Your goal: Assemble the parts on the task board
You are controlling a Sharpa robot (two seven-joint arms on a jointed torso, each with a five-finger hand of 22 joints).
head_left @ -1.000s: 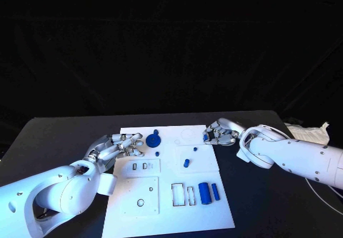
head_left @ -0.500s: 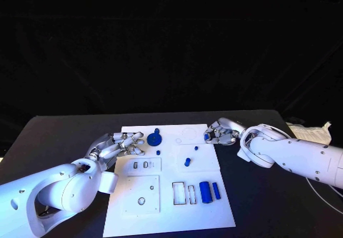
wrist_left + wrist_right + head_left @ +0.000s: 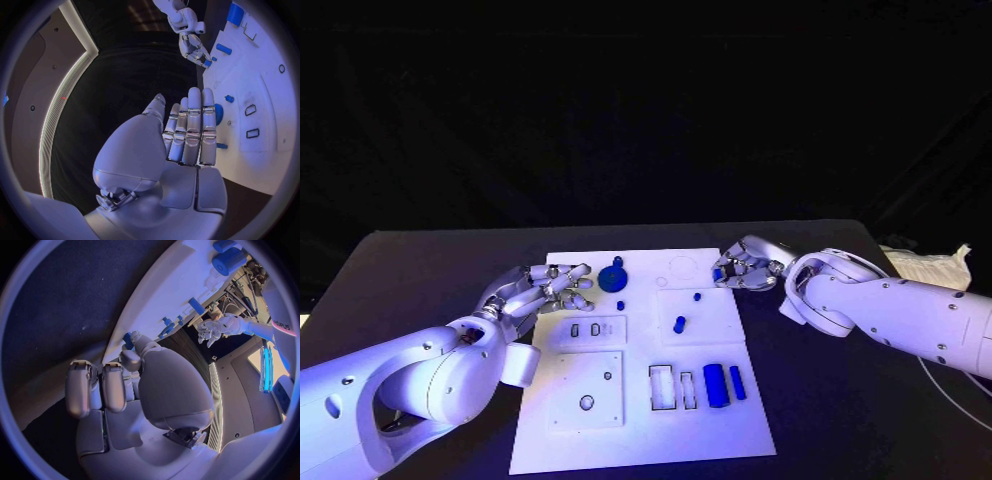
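Over the past second the left hand (image 3: pixel 542 288) has stayed still over the white rectangular task board (image 3: pixel 733 420) beside the round blue disc-shaped part (image 3: pixel 612 279), while the right hand (image 3: pixel 747 268) has barely stirred at the board's far right edge. The left hand's fingers are apart and hold nothing, their tips just beside the disc. The right hand is curled, and a small blue piece (image 3: pixel 720 275) shows between its fingertips; the right wrist view suggests a pinch, though how firm it is cannot be told. Elsewhere on the board, which lies mid-bench, a short blue peg (image 3: pixel 678 324) rests near the centre, and two blue cylinders (image 3: pixel 721 384) lie side by side beside the empty rectangular slots (image 3: pixel 671 387) nearer the robot. The step in hand looks like the right hand handling the small blue piece; the next move calls for that hand to carry it in over the board.
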